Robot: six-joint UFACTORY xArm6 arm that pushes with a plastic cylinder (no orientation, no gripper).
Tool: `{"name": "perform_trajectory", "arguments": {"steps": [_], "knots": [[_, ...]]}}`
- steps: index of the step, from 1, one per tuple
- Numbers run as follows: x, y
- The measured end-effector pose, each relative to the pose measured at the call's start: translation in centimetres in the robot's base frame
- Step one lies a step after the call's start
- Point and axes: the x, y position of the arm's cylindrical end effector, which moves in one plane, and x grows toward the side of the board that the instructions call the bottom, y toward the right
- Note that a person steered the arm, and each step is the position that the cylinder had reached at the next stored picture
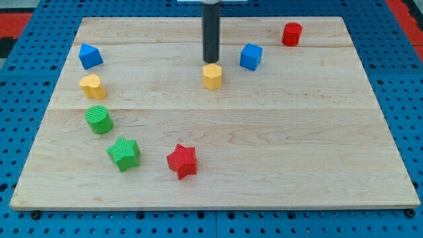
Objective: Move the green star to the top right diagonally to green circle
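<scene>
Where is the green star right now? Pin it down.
The green star sits in the view's lower left of the board, just below and right of the green circle, with the red star to its right.

Straight dark rod (pixel 211 33), blunt tip (pixel 211 61)

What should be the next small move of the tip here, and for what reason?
Probably bring my tip down toward the view's bottom left. It sits just above the yellow hexagon, far from the green star, which lies below and right of the green circle.
</scene>
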Motion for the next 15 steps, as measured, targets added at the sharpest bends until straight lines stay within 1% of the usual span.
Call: {"name": "perform_trajectory", "arguments": {"steps": [1,2,3,4,5,6,7,8,9,10,11,12,13,14,15], "knots": [[5.8,-2.1],[12.0,-2.8],[15.8,-6.0],[18.8,-9.8],[21.3,-6.9],[23.6,-7.5],[25.6,-10.8],[25.0,-14.7],[22.6,-14.4],[21.9,-13.9],[21.7,-11.6],[20.2,-9.9],[21.2,-9.8],[22.2,-14.4],[19.2,-14.5]]}}
